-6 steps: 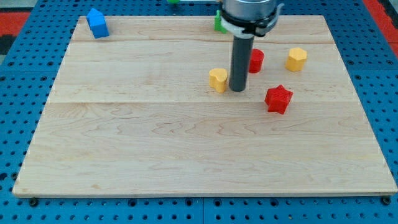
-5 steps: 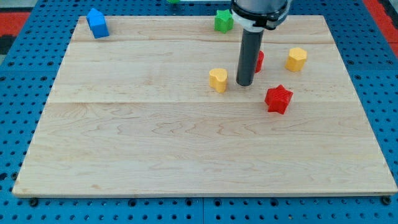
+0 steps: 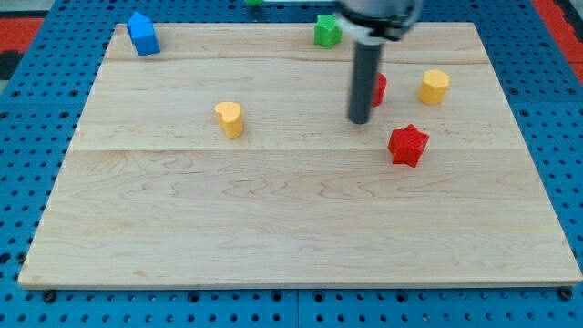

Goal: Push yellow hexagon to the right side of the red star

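Note:
The yellow hexagon lies at the board's right, above and slightly right of the red star, with a gap between them. My tip rests on the board to the left of both, up and left of the red star. It touches neither. A red block sits just behind the rod, partly hidden, so its shape is unclear.
A yellow heart-shaped block lies left of centre. A green block sits near the top edge, left of the rod. A blue block stands at the top left corner. The wooden board lies on blue pegboard.
The yellow heart-shaped block now lies far to the left of where it was beside the rod. My tip has shifted slightly right and up, uncovering the green block.

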{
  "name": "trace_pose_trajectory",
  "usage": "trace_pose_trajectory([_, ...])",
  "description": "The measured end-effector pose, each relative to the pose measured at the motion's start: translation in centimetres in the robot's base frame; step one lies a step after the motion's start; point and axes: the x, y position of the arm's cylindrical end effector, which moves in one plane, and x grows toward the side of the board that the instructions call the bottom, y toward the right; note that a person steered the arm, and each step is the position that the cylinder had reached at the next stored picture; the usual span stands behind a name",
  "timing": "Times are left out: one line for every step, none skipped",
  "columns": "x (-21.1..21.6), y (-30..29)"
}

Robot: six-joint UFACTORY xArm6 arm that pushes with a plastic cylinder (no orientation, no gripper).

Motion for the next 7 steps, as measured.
trace_pose_trajectory([-0.5, 7.2])
trace_pose_trajectory([-4.3, 13.7])
trace_pose_trajectory([-8.6, 18.8])
trace_pose_trajectory([-10.5, 18.0])
trace_pose_trajectory([-9.9, 13.0])
trace_pose_trajectory([-8.8, 8.0])
trace_pose_trajectory([-5.4, 6.2])
